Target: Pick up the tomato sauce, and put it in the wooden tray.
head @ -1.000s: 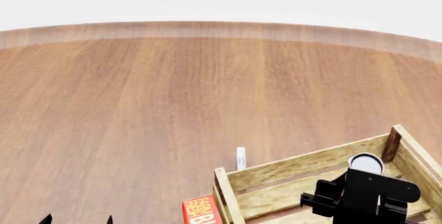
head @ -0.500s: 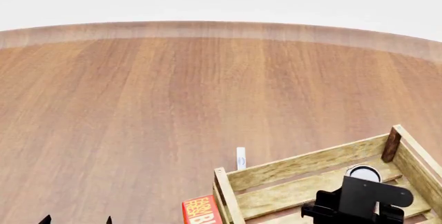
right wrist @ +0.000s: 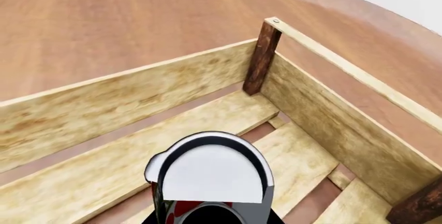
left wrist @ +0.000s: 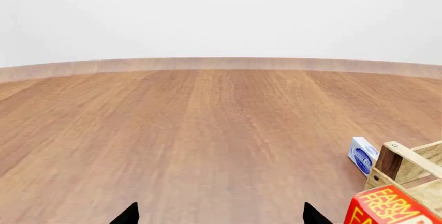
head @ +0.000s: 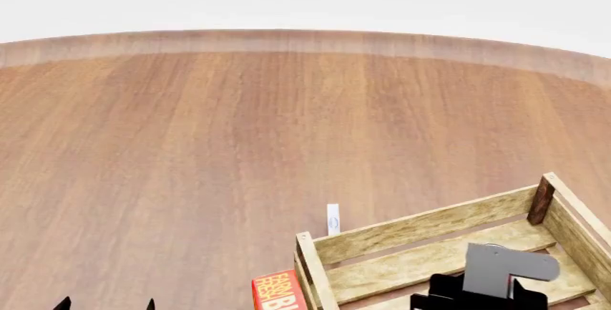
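Observation:
The tomato sauce [right wrist: 210,175] shows in the right wrist view as a can with a pale silver top and a bit of red label. It hangs upright just above the slat floor, inside the wooden tray [right wrist: 124,100], near a dark corner post. My right gripper [right wrist: 210,218] is shut on it, its black fingers hugging the can's sides. In the head view the right gripper [head: 487,287] is low inside the wooden tray [head: 420,228] and hides the can. My left gripper [left wrist: 219,214] is open over bare table, also at the head view's bottom left [head: 106,304].
A red carton [head: 277,290] with yellow print stands against the tray's near-left corner. A small blue-and-white box [head: 333,219] stands on the table just outside the tray's far-left side. The round wooden table [head: 239,131] stretches far ahead to its curved edge.
My right gripper has sunk lower into the tray with the can. The can's silver top, visible before in the head view, is now hidden behind the gripper. The left arm has not moved.

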Controlling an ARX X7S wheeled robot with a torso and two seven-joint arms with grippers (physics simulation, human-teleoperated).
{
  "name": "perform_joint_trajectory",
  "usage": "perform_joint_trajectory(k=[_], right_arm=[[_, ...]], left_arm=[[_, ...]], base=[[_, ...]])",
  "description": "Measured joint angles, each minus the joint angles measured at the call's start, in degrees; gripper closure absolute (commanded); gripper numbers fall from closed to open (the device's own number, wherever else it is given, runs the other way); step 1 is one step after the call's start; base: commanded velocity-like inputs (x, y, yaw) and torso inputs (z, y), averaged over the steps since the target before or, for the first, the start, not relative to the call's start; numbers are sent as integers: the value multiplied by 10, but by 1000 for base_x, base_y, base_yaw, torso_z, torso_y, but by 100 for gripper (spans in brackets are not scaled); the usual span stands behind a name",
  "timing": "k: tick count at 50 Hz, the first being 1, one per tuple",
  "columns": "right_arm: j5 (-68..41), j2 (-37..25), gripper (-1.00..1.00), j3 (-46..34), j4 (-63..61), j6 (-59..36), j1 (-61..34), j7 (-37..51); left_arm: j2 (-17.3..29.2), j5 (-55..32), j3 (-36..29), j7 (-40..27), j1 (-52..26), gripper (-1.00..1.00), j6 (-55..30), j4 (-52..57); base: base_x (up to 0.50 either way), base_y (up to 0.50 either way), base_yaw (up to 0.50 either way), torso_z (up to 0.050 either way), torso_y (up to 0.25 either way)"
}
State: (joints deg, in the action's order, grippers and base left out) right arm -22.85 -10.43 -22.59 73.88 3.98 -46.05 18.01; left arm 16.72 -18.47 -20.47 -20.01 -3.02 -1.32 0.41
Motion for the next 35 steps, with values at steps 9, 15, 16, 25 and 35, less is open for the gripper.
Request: perform_joint_trajectory(k=[9,15,16,25,35], right_arm=[[23,4,100,23,2,-10,-3,-9],[38,6,-100,38,2,-16,-5,-12],[42,7,-100,40,2,-18,-5,-12],[70,9,-100,63,2,-27,-6,-13],[95,11,-100,85,2,-31,-5,-16]], left_arm=[[1,-1,-1,-2,0,-100,0,1],[2,-1,-3,-3,0,-100,0,1],[2,-1,-3,-3,0,-100,0,1],[3,-2,-4,-4,0,-100,1,2],[4,-3,-6,-6,1,-100,0,5]], base=[[0,0,0,0,0],[0,0,0,0,0],[0,0,0,0,0],[0,0,0,0,0],[0,0,0,0,0]])
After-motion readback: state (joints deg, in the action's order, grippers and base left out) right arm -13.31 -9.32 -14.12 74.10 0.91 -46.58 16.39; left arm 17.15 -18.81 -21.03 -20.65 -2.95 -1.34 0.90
